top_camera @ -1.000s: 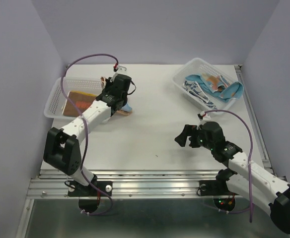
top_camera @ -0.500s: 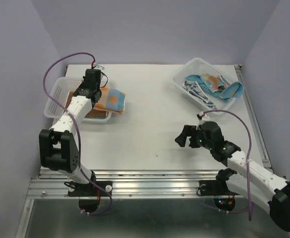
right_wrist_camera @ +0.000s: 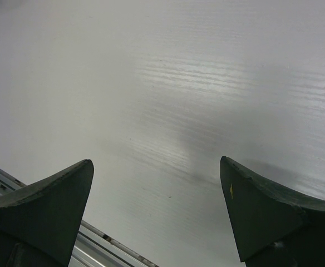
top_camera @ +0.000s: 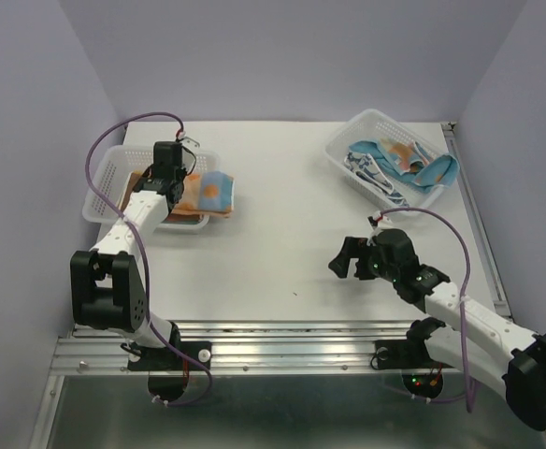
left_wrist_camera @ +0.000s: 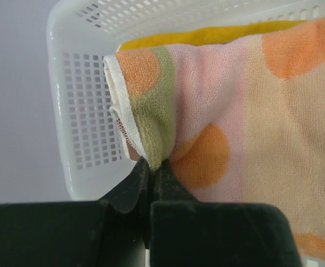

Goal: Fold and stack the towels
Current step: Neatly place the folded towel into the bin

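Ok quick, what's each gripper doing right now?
Left gripper: closed, pinching a fold of the pastel dotted towel.
Right gripper: open, holding nothing.

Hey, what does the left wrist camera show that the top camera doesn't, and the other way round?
Only the left wrist view: the left end effector pinched shut on a folded corner of the pastel towel with orange dots.

Only the top view: the right end effector open over the white table, and the far-right white perforated plastic basket holding blue-white patterned towels.

Both: the dotted towel at the left white perforated basket.
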Controlling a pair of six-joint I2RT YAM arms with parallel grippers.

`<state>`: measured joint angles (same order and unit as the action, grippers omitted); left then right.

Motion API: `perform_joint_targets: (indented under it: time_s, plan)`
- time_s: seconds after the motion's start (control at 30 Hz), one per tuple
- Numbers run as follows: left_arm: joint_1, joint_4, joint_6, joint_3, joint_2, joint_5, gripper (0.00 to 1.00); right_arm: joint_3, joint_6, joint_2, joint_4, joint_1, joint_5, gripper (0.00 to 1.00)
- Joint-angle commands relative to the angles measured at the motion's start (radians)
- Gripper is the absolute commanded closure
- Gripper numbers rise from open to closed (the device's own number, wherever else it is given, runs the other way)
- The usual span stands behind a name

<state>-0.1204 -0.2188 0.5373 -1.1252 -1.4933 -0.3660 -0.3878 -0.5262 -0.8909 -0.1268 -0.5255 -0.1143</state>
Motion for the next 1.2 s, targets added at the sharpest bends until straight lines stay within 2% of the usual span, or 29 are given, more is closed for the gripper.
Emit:
perform_joint_targets:
  time_s: [0.0, 0.47, 0.83, 0.97, 1.03, 1.13, 1.17]
  plan:
    - [0.016, 0.076, 0.038, -0.001, 0.022, -0.126, 1.00, 0.020, 0.012, -0.006, 0.055, -0.007, 0.001, 0.00]
    - [0.019, 0.153, 0.104, 0.027, -0.004, -0.289, 1.00, 0.015, 0.006, -0.045, 0.061, -0.007, 0.019, 0.00]
    - [0.041, 0.150, 0.073, -0.051, -0.131, -0.368, 1.00, 0.015, -0.003, -0.057, 0.067, -0.008, 0.028, 0.00]
    - [0.051, 0.090, 0.001, -0.122, -0.142, -0.373, 0.62, 0.015, -0.001, -0.052, 0.067, -0.008, 0.031, 0.00]
    - [0.061, 0.075, -0.010, -0.157, -0.140, -0.369, 0.61, 0.015, -0.001, -0.054, 0.065, -0.007, 0.036, 0.00]
    - [0.064, 0.067, -0.017, -0.179, -0.140, -0.401, 0.01, 0.010, -0.003, -0.054, 0.061, -0.007, 0.035, 0.00]
    - [0.064, 0.064, -0.020, -0.189, -0.142, -0.410, 0.01, 0.007, -0.001, -0.051, 0.059, -0.008, 0.034, 0.00]
